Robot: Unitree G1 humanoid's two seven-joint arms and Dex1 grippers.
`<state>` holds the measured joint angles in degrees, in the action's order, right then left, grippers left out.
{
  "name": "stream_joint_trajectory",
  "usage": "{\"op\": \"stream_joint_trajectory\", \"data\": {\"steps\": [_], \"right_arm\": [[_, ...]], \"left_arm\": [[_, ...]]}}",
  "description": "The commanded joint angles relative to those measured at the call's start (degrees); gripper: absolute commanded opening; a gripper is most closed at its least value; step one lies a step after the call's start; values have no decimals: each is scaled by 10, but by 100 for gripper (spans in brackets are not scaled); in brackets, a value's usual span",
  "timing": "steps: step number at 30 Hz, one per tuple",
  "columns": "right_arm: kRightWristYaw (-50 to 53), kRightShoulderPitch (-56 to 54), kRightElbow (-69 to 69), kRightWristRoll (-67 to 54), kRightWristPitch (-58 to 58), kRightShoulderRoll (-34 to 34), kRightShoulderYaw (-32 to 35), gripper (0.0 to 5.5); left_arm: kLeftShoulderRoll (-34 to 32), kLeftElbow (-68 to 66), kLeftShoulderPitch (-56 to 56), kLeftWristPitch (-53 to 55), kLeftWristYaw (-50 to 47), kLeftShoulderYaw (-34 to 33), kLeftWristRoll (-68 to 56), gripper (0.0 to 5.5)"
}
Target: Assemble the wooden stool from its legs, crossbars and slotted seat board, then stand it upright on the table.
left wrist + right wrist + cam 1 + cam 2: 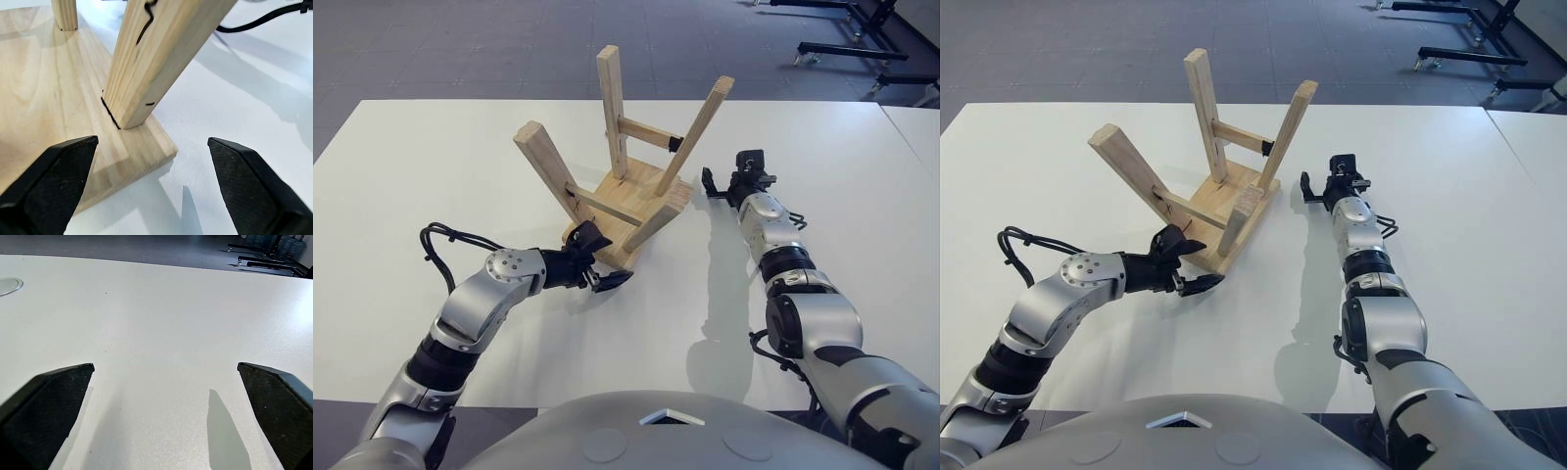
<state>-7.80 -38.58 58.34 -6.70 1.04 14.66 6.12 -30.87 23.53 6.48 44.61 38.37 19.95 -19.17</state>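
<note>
White tabletop carries the stool near its middle, and the stool is upside down: seat board low against the surface, legs splaying upward and away from the robot, crossbars seated between them. It looks assembled, so what seems left is the turn onto its feet.

The left end effector hovers at the board's near corner, released, fingers spread wide. The corner and the foot of the nearest leg lie just ahead of the gap, not yet touched. The right end effector sits just beside the stool's right side, clear of the wood, also spread open over bare surface.

The left arm is the nearer one. The stool lies ahead of it and slightly to the right, its tall axis pointing up — a grip there would likely need support from the right arm during the flip.
</note>
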Motion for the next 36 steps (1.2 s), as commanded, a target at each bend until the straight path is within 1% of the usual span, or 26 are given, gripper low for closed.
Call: {"op": "stream_joint_trajectory", "data": {"steps": [1, 5, 8, 14, 17, 20, 23, 27, 31, 36], "right_arm": [[2, 6, -9, 8, -16, -5, 1, 540], [-3, 6, -15, 9, -26, -8, 1, 540], [-6, 7, -22, 11, -33, -10, 1, 540], [-8, 8, -29, 18, -34, -6, 3, 540], [-9, 1, -24, 21, -33, -4, 3, 540], [-14, 7, -33, 20, -37, -6, 6, 540], [-23, 20, -58, 16, -47, -7, 8, 540], [-33, 48, -102, 14, -65, -3, 10, 540], [-39, 72, -147, 11, -89, 1, 13, 540], [-52, 95, -199, 6, -119, -2, 13, 540]], "left_arm": [[-11, -35, -7, -3, -6, 32, 40, 412], [-1, -77, 1, 24, -24, 71, 71, 412], [-14, -97, 1, 33, -27, 86, 90, 412], [-64, -73, -1, 34, 6, 44, 73, 412], [-100, -62, -19, 27, 38, 22, 57, 412], [-125, -95, -38, 9, 70, -8, 41, 412], [-149, -142, -43, -30, 89, -24, 54, 412], [-139, -257, -7, -82, 95, -49, 67, 412], [-124, -342, 43, -127, 105, -61, 74, 412], [-106, -360, 60, -130, 121, -90, 42, 412]]}}
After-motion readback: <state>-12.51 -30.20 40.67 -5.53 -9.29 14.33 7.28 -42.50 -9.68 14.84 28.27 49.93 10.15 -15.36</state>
